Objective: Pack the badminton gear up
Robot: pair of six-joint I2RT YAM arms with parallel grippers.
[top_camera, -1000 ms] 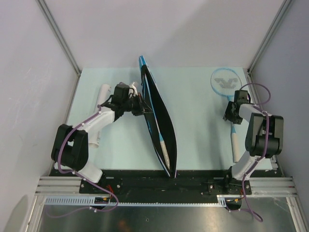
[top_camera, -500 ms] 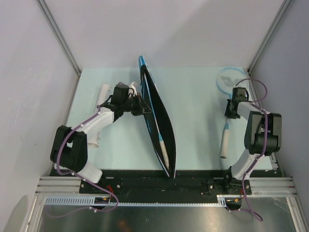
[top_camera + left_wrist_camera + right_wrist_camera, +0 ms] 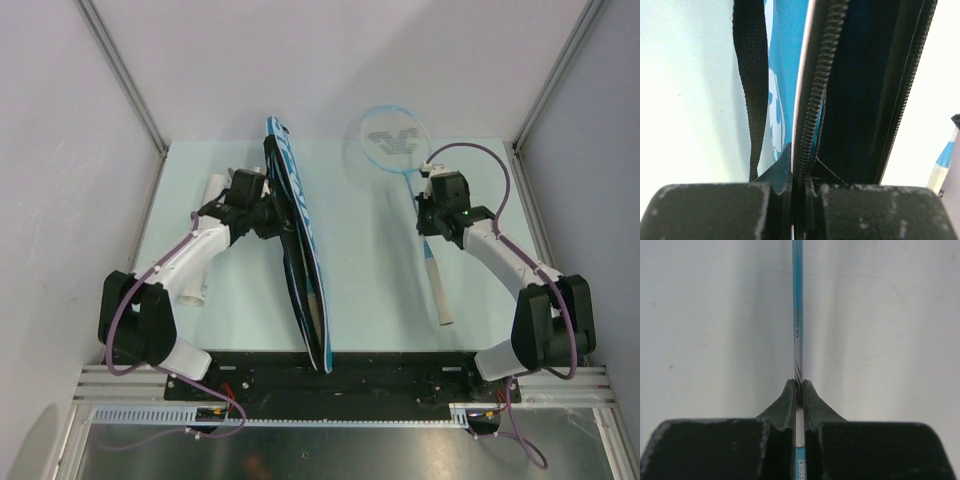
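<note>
Right claw (image 3: 799, 390) clamped on racket (image 3: 797, 315) shaft; left claw (image 3: 799, 175) pinching bag (image 3: 855, 100) zipper edge.

racket bag (image 3: 300, 270) — woven cloth, matt; strap (image 3: 751, 90) coarse black webbing, zip (image 3: 816, 75) a black coil. racket (image 3: 797, 315) shaft glossy blue, smooth — metal or composite, hard to tell. left pincer (image 3: 799, 172) and right pincer (image 3: 798, 390) matt black, grainy plastic. desk (image 3: 385, 280) smooth, matt pale green.
</note>
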